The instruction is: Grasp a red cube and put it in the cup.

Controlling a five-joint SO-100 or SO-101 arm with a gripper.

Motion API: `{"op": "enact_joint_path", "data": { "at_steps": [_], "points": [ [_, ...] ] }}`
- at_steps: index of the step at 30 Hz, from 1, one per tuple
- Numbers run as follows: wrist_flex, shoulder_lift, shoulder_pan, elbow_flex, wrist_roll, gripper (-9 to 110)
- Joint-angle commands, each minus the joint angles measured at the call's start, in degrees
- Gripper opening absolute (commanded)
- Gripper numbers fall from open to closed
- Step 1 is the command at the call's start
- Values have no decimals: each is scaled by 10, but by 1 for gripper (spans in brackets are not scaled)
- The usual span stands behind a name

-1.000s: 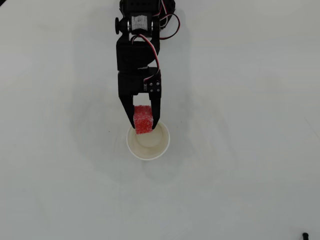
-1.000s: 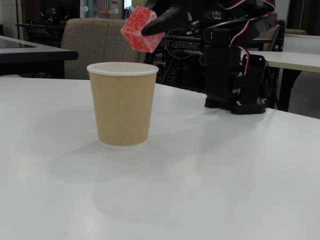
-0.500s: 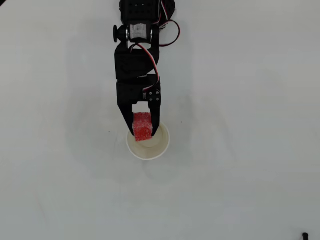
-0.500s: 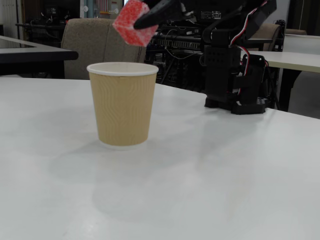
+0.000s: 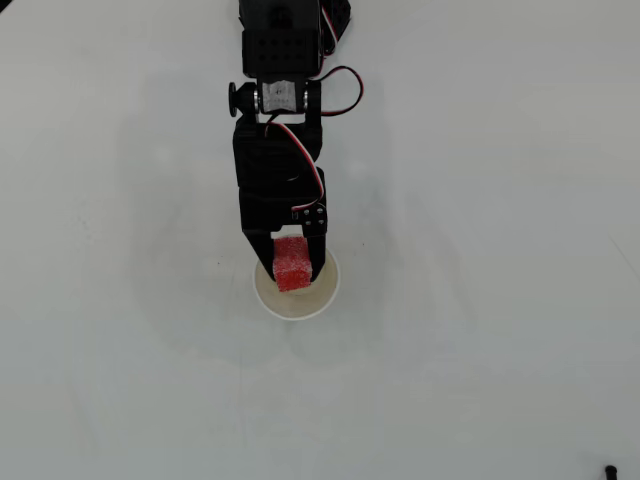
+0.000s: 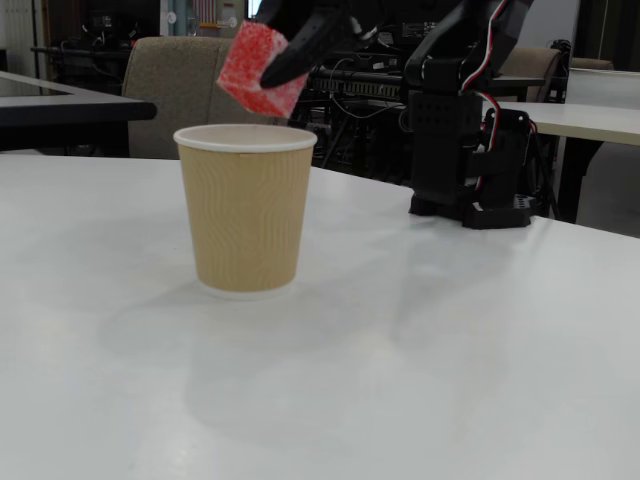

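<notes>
so the end effector (image 5: 292, 277) has its two black fingers closed tight on the red cube (image 5: 292, 263), one on each side of it. in the overhead view the cube sits over the upper part of the cup (image 5: 305, 305) opening, and in the fixed view the cube (image 6: 255, 70) hangs tilted in the air just above the rim, not touching it. the cup (image 6: 246, 210) looks white and cream from above, but its outside wall is tan and ribbed from the side, standing upright on the white surface (image 5: 480, 330). the arm's black base (image 6: 470, 150) stands behind the cup to the right, with red and white wires (image 5: 335, 85) looping off the arm. no brand or writing i can read on the cup or the arm, everything in the background is too blurry
</notes>
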Motion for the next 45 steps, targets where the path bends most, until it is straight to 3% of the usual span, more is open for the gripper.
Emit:
{"op": "enact_joint_path", "data": {
  "at_steps": [1, 7, 10, 14, 20, 33, 36, 41, 45],
  "points": [
    [1, 2, -2, -57, 5, 0],
    [1, 11, 2, -52, 5, 2],
    [-4, 12, 4, -50, 5, 22],
    [-6, 15, 6, -49, 5, 32],
    [-1, 25, 7, -40, 5, 36],
    [57, 87, 26, -18, 41, 34],
    [77, 115, 33, -8, 58, 29],
    [117, 187, 45, 24, 124, 5],
    [127, 258, 49, 70, 221, 2]
  ]
}}
